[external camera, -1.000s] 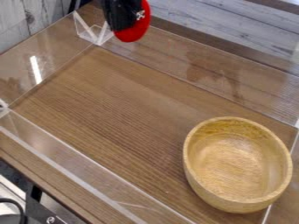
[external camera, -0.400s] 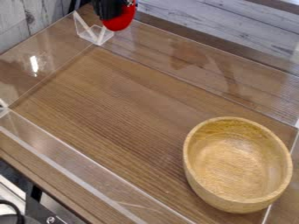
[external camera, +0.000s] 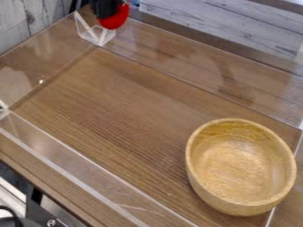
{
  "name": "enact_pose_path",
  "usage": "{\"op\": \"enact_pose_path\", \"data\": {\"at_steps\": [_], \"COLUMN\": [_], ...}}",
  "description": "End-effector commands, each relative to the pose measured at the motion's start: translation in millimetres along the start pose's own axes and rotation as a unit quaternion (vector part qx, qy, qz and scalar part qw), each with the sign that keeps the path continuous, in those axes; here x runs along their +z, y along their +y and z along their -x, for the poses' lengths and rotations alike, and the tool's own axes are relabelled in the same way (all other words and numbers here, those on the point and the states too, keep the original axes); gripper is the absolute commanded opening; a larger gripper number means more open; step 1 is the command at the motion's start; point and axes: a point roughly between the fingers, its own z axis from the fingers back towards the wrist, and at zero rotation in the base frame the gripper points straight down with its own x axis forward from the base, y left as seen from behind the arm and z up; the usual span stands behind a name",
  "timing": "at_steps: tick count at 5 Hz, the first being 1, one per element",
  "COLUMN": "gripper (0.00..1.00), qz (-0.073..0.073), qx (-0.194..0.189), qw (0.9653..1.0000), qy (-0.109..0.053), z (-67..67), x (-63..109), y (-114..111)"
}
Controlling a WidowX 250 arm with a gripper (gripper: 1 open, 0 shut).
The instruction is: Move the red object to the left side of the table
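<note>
Gripper mostly cut off at top edge, dark, hard to see. Jaws shut tight on red object, above table's far left corner. Moved further up-left than before. Wooden bowl stayed near right.

Matt wood-grain table, glossy clear acrylic walls, smooth pale wooden bowl

A lab-style test bench: a wood-grain table fenced by clear acrylic walls.
</note>
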Motion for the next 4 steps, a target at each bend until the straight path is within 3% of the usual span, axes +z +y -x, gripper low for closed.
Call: {"op": "enact_pose_path", "data": {"at_steps": [1,4], "gripper": [0.00,0.00], "qz": [-0.024,-0.024], "qx": [-0.007,-0.050], "qw": [0.9994,0.9983], "qy": [-0.025,-0.015], "z": [-10.8,-27.8], "x": [16.9,-6.7], "y": [21,28]}}
